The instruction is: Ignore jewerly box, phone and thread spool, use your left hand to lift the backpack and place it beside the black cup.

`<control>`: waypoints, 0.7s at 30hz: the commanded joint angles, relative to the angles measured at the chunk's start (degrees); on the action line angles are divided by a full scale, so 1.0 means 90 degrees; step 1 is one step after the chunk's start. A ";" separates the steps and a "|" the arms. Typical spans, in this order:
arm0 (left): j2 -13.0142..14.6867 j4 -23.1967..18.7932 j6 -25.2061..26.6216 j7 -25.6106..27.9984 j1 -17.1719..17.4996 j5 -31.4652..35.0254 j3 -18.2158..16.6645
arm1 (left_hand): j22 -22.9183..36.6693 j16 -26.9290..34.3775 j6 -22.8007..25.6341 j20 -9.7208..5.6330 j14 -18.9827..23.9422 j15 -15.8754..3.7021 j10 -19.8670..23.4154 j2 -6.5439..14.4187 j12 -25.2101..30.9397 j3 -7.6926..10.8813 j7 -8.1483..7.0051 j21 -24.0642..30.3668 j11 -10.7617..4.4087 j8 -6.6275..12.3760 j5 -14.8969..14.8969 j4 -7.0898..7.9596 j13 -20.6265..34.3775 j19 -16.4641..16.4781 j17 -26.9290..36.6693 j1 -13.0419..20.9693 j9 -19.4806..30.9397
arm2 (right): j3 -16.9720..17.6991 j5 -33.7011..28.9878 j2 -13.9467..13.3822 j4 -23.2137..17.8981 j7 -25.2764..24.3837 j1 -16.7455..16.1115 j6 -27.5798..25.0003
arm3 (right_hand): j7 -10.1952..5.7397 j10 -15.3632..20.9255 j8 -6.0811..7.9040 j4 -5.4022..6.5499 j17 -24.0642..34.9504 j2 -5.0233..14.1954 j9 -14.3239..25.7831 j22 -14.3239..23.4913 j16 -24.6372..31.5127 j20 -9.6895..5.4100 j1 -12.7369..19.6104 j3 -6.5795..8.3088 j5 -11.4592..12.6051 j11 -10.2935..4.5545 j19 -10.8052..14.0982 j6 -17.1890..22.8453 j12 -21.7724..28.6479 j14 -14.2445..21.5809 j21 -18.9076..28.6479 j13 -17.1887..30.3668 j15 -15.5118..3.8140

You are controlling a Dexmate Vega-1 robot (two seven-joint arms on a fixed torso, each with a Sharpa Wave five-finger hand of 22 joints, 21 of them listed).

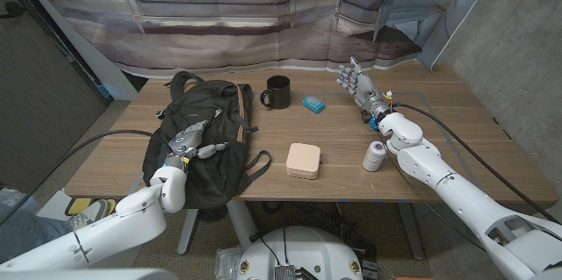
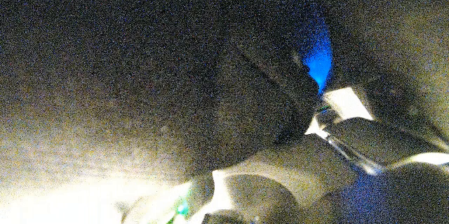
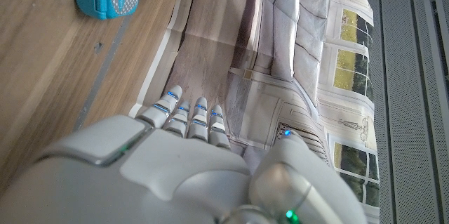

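- Lying on the wooden table (image 1: 105,161): backpack (image 1: 211,109), just left of the black cup (image 1: 277,92), apart from it.
- Pressing down on the backpack's near half: left hand (image 1: 193,142), fingers on the fabric; whether actually gripping, cannot tell.
- Standing well right of the black cup: right hand (image 1: 355,81), fingers (image 3: 189,119) straight, holding nothing.

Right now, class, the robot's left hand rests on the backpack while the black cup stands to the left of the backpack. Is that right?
Not quite. The left hand does rest on the backpack, but the black cup stands to the backpack's right, towards the blue phone. The head view shows this.
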 commanded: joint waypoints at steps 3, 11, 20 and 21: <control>-0.0010 0.0014 0.0146 -0.0114 -0.0186 0.0020 0.0183 | 0.0018 0.0013 -0.0006 0.0032 -0.0008 -0.0010 0.0004 0.0079 0.0025 0.0044 -0.0019 0.0074 -0.0001 0.0022 0.0057 -0.0117 0.0009 0.0164 0.0018 0.0279 0.0013 | -0.0006 -0.0008 0.0016 0.0027 0.0017 0.0038 0.0021 | -0.0022 0.0058 -0.0014 0.0022 0.0033 0.0057 0.0026 0.0025 -0.0029 0.0051 -0.0007 -0.0033 -0.0014 -0.0020 0.0009 0.0038 -0.0002 0.0051 -0.0024 0.0023 -0.0027; -0.0061 0.0039 0.0235 -0.0063 -0.0284 0.0144 0.0305 | 0.0014 0.0032 0.0053 0.0037 0.0155 -0.0052 0.0075 0.0468 0.0039 0.0359 -0.0028 0.0197 -0.0025 0.0034 0.0024 -0.0460 0.0013 0.0882 0.0011 0.1300 0.0022 | -0.0011 0.0019 0.0043 0.0076 0.0055 0.0071 0.0019 | -0.0030 0.0067 -0.0011 0.0022 0.0034 0.0058 0.0026 0.0026 -0.0025 0.0057 -0.0008 -0.0040 -0.0016 -0.0024 0.0011 0.0046 0.0001 0.0059 -0.0026 0.0023 -0.0035; -0.0114 0.0062 0.0272 -0.0001 -0.0326 0.0173 0.0325 | 0.0012 0.0161 0.0610 0.0010 0.0950 -0.0301 0.0554 0.0732 0.0134 0.0662 -0.0010 0.0451 -0.0237 0.0152 -0.0368 -0.0563 0.0020 0.2278 0.0038 0.2579 0.0046 | -0.0008 0.0028 0.0075 0.0092 0.0025 0.0081 0.0016 | -0.0027 0.0069 -0.0012 0.0023 0.0035 0.0059 0.0026 0.0026 -0.0021 0.0062 -0.0011 -0.0049 -0.0019 -0.0048 0.0015 0.0044 0.0001 0.0072 -0.0028 0.0023 -0.0028; -0.0114 0.0076 0.0229 -0.0016 -0.0331 0.0136 0.0308 | 0.0008 0.0183 0.0687 -0.0003 0.1070 -0.0333 0.0623 0.0747 0.0144 0.0679 -0.0001 0.0479 -0.0271 0.0165 -0.0425 -0.0548 0.0023 0.2446 0.0051 0.2671 0.0050 | -0.0008 0.0024 0.0071 0.0091 0.0027 0.0083 0.0017 | -0.0024 0.0070 -0.0010 0.0023 0.0035 0.0060 0.0026 0.0027 -0.0021 0.0066 -0.0011 -0.0050 -0.0019 -0.0044 0.0014 0.0048 0.0001 0.0075 -0.0029 0.0023 -0.0028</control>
